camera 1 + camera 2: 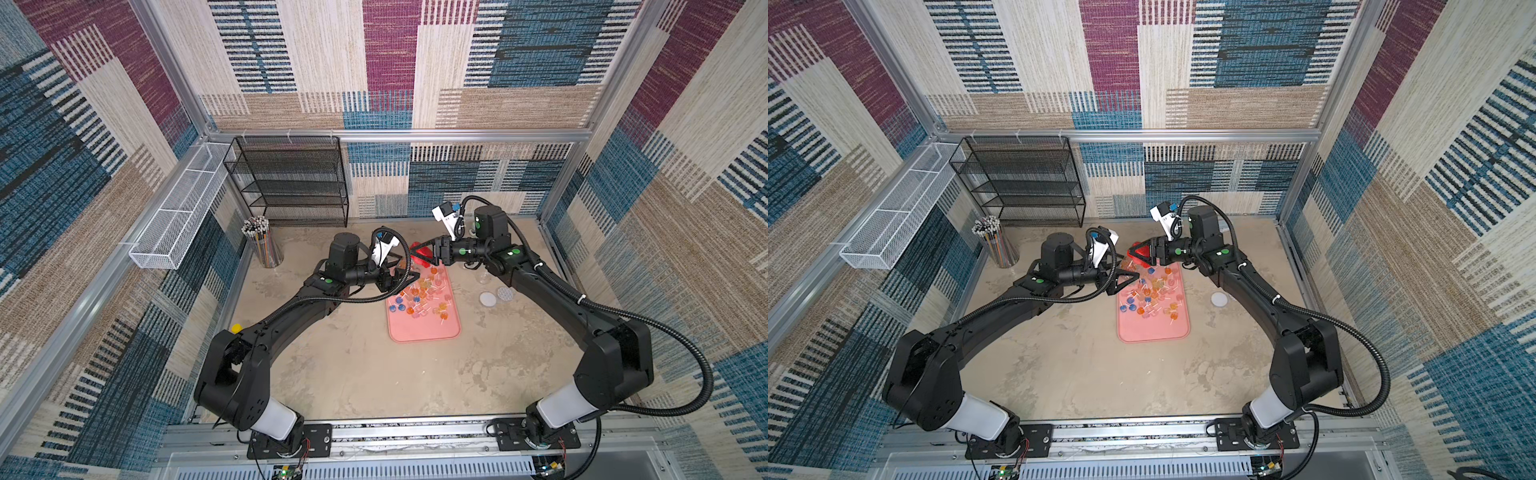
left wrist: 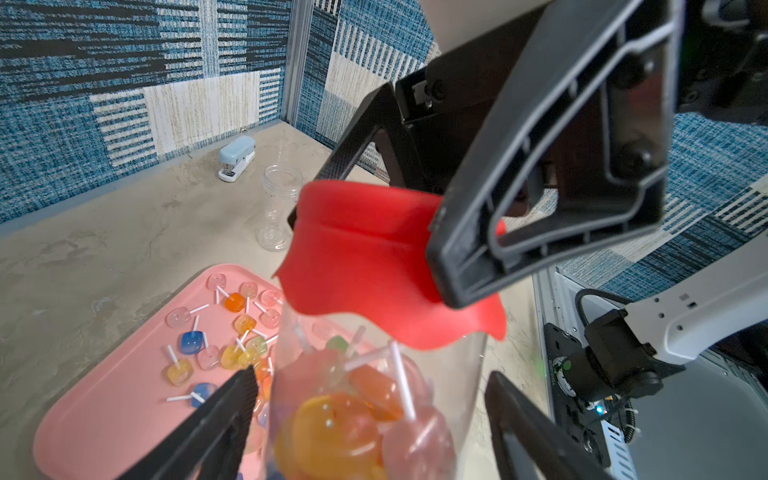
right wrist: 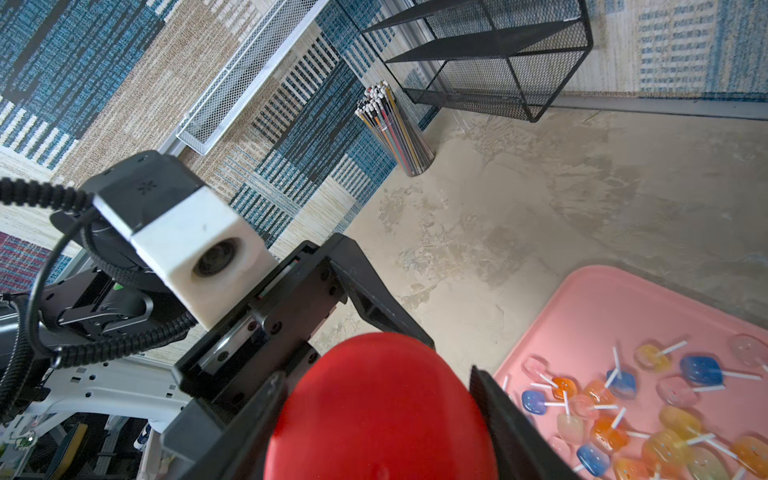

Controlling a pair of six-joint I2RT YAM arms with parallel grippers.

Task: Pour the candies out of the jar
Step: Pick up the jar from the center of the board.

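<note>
Here, the jar [image 2: 374,415] hangs in the air over the far end of the pink tray [image 1: 424,332], between the two grippers. The right gripper [image 3: 376,376] pinches the red cap [image 2: 365,249] at one end. The left gripper [image 2: 372,376] is spread either side of the clear body, its fingers [image 2: 232,399] close to the wall but not plainly pressing it. The long axis runs from the cap toward the left gripper, so the jar lies straight ahead of that gripper, inside its jaws, and the left arm is the one placed to take the body. Many candies [image 1: 419,297] lie scattered on the tray; a clutch of orange and pink ones sits in the jar, bunched at the end nearer the left gripper. Which end is open I cannot tell. My judgement: the pour is partly done, and the next move turns on tipping that axis so the mouth points down over the tray, not over the bare surface [image 1: 374,374] beside it
</note>
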